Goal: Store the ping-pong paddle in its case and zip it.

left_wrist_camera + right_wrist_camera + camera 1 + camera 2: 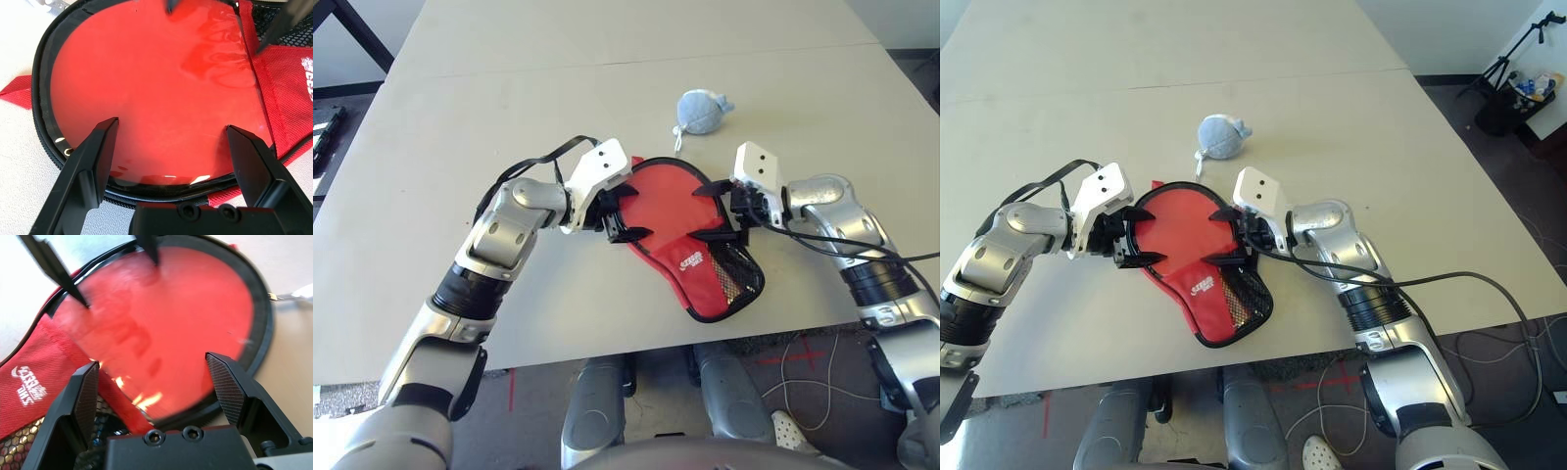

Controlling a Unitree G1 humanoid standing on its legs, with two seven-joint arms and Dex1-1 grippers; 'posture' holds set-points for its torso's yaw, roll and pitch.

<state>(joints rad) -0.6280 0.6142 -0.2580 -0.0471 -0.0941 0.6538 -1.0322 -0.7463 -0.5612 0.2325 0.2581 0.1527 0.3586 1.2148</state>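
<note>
The ping-pong paddle's red round face (664,201) lies inside the case's black zipper rim, covered by its clear plastic window. Its handle is hidden under the case (705,284), a red fabric shape with a white logo and a black mesh pocket, pointing toward the table's front edge. My left gripper (628,211) stands open at the left side of the round head, its fingers (98,152) spread over the rim and the face (156,73). On the right side my right gripper (707,213) is open too, fingers (230,382) spread over the face (171,308). Neither holds anything.
A light-blue round plush toy with a cord lies just beyond the case. The table's front edge (607,354) runs close below the case's narrow end. Black cables trail from my right forearm (862,250).
</note>
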